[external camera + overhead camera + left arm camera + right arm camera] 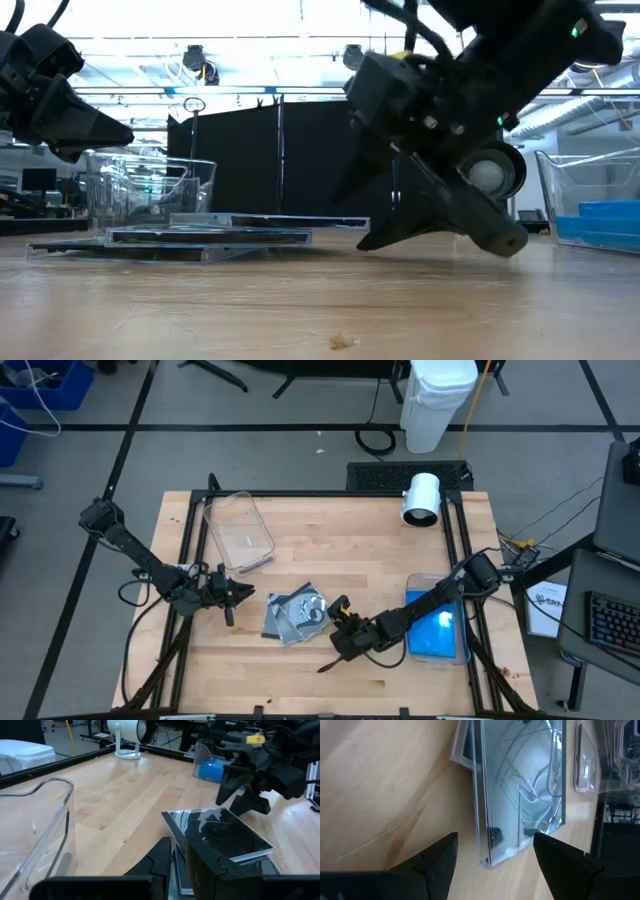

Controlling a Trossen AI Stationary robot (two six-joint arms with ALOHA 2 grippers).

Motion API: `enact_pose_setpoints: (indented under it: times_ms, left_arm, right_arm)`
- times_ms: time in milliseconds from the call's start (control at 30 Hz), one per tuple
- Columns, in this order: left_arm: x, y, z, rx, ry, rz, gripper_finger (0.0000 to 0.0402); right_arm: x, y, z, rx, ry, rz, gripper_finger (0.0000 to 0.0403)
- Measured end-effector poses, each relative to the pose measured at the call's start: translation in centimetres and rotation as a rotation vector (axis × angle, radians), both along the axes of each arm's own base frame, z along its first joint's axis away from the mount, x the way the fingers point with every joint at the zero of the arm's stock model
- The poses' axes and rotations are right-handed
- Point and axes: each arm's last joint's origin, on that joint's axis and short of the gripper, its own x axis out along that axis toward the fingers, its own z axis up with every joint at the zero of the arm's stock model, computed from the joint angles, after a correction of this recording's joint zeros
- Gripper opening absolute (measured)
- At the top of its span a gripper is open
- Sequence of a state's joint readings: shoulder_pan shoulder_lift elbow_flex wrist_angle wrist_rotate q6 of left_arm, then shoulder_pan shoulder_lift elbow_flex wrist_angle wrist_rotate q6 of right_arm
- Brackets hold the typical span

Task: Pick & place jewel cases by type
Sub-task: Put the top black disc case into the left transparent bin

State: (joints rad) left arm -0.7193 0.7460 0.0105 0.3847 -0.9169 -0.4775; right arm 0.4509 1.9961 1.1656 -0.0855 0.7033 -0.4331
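The worktop (330, 560) carries two clear tubs. The tub at the right (438, 630) holds the blue cases (436, 633); the tub at the far left (239, 532) appears empty. From this, the blue cases look sorted and the grey ones remain.

The grey and clear-fronted cases (294, 613) lie in a loose overlapping pile on the worktop near its middle, between the two arms.

The right tool (343, 622) sits low just right of the pile, its jaws spread wide and empty, the corner of a clear-fronted case (520, 795) just ahead of them. No grip has been made.

The left tool (240, 596) hovers just left of the pile, jaws narrowly parted, holding nothing visible.
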Motion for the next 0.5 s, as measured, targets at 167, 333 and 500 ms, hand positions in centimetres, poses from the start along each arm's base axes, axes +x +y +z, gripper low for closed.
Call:
enact_pose_setpoints:
  times_ms: [167,333,500]
  left_arm:
    - [0.0,0.0,0.0,0.000,0.000,0.000,0.0063]
    - [0.0,0.0,0.0,0.000,0.000,0.000,0.0063]
    - [0.0,0.0,0.0,0.001,0.000,0.000,0.0063]
  right_arm:
    - [0.0,-0.7,-0.6,0.030,-0.067,-0.013,0.0251]
    - [0.0,-1.4,-0.9,0.050,-0.107,-0.035,0.0251]
    - [0.1,-1.9,-0.9,0.077,-0.123,-0.074,0.0251]
